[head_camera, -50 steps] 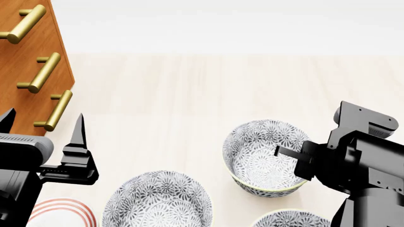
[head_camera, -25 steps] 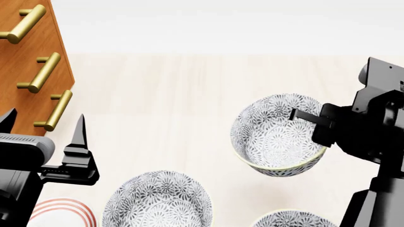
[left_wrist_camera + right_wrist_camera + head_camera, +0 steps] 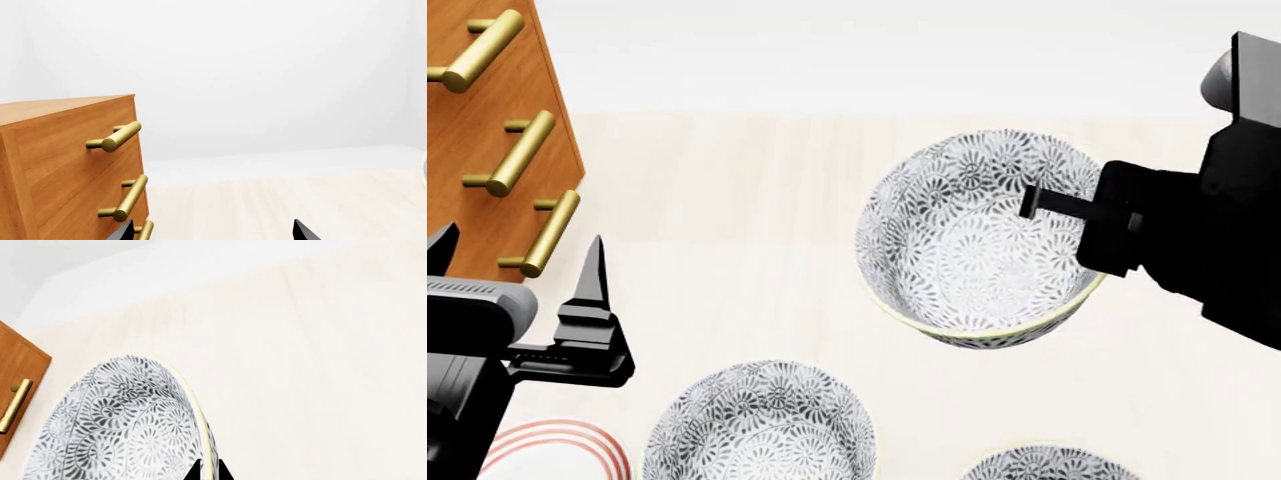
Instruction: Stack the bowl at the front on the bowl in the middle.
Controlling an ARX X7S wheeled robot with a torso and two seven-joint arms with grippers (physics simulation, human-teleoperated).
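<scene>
The right claw point(image 3: 1054, 205) pinches the rim of the bowl at the back point(image 3: 981, 240), tilted above the worktop point(image 3: 761, 230). The bowl in the middle point(image 3: 761, 425) is partly cropped. The left claw point(image 3: 514, 265) gapes empty.

no readable text, labels, brands, numbers, signs

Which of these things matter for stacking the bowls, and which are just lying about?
In the job:
the back bowl, held by the right gripper
the middle bowl, beside the plate

Lying about:
the third bowl
the red-ringed plate
the wooden drawer cabinet
</scene>
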